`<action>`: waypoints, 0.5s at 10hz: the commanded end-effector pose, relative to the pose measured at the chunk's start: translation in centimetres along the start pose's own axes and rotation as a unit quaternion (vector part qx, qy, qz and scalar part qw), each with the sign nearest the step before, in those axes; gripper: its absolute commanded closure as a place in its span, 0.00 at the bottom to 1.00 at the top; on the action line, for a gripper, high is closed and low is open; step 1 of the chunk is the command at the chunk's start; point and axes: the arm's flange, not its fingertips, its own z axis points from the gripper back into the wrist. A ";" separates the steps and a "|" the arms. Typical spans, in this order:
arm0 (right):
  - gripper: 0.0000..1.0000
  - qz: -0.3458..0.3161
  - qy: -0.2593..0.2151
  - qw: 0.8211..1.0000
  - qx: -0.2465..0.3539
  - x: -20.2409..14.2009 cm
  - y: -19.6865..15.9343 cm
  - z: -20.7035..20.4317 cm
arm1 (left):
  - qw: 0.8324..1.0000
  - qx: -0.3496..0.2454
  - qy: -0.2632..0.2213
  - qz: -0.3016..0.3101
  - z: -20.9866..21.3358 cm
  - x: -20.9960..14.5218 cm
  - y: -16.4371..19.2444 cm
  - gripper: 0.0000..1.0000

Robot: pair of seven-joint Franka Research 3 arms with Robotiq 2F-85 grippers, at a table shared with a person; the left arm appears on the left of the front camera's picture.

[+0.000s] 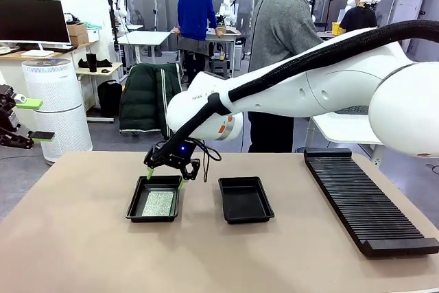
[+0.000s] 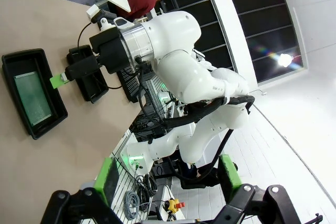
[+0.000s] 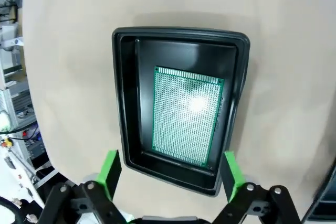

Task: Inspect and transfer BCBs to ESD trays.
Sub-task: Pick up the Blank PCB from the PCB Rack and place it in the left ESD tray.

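Your right pincer (image 1: pixel 165 178) hovers fingers apart, empty, just over the centre-left ESD tray (image 1: pixel 132 209), clear so the PCB (image 1: pixel 158 204) rests flat inside; left pincer (image 1: pixel 31 120), also apart, waits far left.

White air purifier (image 1: pixel 56 104) left; monitor (image 1: pixel 33 22) on desk (image 1: pixel 14 54); dark jacket (image 1: pixel 147 97); grey floor (image 1: pixel 103 138).

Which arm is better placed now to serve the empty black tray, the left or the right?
Likely the right: the open right gripper hangs above the filled tray, next to the empty tray. The left gripper sits beyond the table's left edge, farther away.
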 end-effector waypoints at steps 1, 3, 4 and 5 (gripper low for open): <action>0.00 -0.011 -0.003 0.999 -0.039 0.0 1.4 0.5 | 1.000 -0.005 -0.001 -0.001 0.0 -0.1 -0.1 0.00; 0.00 -0.014 -0.002 0.999 -0.048 -0.3 1.5 1.4 | 1.000 -0.005 -0.001 -0.001 0.0 -0.1 -0.1 0.00; 0.00 -0.014 -0.005 0.999 -0.044 -0.3 1.3 1.7 | 1.000 -0.005 -0.001 -0.001 0.0 -0.1 -0.1 0.00; 0.00 -0.019 0.014 0.999 -0.038 -0.1 0.7 2.1 | 1.000 -0.005 -0.001 -0.001 0.0 -0.1 -0.1 0.00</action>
